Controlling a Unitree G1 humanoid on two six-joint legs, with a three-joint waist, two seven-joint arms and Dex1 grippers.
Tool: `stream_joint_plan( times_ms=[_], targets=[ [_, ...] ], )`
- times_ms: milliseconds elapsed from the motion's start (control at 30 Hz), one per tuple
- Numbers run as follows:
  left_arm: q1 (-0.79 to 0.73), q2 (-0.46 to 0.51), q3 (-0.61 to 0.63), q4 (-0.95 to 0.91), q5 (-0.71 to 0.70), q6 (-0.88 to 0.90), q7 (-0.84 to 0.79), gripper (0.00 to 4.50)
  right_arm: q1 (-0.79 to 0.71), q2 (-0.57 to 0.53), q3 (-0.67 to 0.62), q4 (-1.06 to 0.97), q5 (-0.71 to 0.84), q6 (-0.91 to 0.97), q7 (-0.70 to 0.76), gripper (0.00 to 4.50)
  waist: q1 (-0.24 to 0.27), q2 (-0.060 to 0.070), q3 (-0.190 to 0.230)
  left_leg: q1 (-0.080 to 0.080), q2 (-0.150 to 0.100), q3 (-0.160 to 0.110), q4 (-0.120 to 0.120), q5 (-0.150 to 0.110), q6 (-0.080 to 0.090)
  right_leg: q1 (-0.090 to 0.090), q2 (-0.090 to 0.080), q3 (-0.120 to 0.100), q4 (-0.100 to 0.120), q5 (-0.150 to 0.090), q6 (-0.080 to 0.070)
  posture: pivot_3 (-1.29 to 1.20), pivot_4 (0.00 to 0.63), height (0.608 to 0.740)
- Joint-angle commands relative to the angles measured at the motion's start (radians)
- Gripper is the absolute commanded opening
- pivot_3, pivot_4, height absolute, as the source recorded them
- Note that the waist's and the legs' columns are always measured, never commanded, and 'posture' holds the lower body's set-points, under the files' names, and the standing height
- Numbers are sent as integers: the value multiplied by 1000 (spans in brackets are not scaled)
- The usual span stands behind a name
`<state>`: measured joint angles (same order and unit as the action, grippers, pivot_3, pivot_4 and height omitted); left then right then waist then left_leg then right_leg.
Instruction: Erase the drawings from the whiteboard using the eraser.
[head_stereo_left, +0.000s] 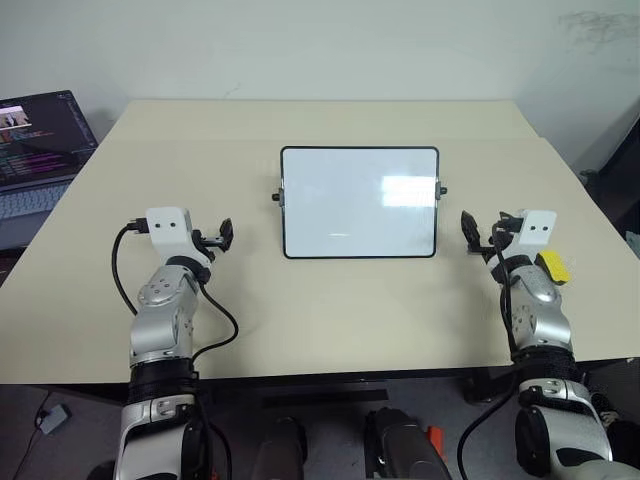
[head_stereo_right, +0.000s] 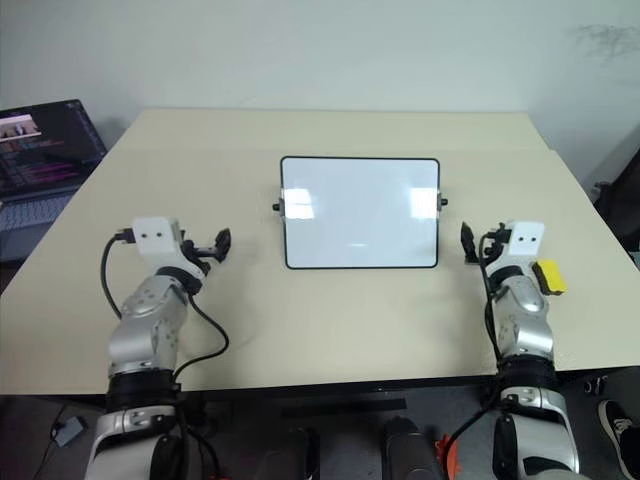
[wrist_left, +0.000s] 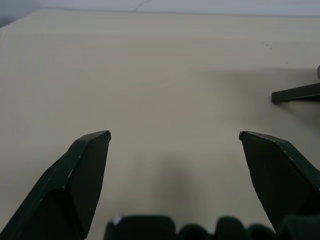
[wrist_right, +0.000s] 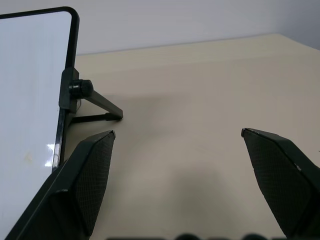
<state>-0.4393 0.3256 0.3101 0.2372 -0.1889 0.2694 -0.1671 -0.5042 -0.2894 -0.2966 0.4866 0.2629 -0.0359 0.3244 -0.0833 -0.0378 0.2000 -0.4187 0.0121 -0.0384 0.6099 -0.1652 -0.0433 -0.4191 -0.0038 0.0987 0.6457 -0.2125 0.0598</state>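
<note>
Both grippers, left and right, spread wide, holding nothing; beige table bears whiteboard, eraser; laptop left; pale wall behind.

A beige table stands against a plain pale wall; an open laptop sits beside its left edge.

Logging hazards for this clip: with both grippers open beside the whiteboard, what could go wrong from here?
1. The whiteboard stands tilted on thin side legs; the right gripper is close to its edge, so a sideways move could tip or shove it.
2. The eraser lies beside the right wrist, behind the fingers; the forearm might knock it toward the table edge.
3. The board's face looks clean, so another wipe may be needless.
</note>
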Motion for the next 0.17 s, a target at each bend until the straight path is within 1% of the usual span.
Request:
stream_joint_plan(
  times_ms=[33,167],
  targets=[
    [-11,-5,-8,25,12,-60,13,4500,22,6,-23,-13,20,-53,-1,4446,0,0,0,0,0,0,0,0,0,0,0,0,0,0,0,0,150,740],
    [-24,-9,-23,65,20,-92,20,4500,36,7,-16,-8,8,-70,-16,4446,0,0,0,0,0,0,0,0,0,0,0,0,0,0,0,0,150,740]
  ],
)
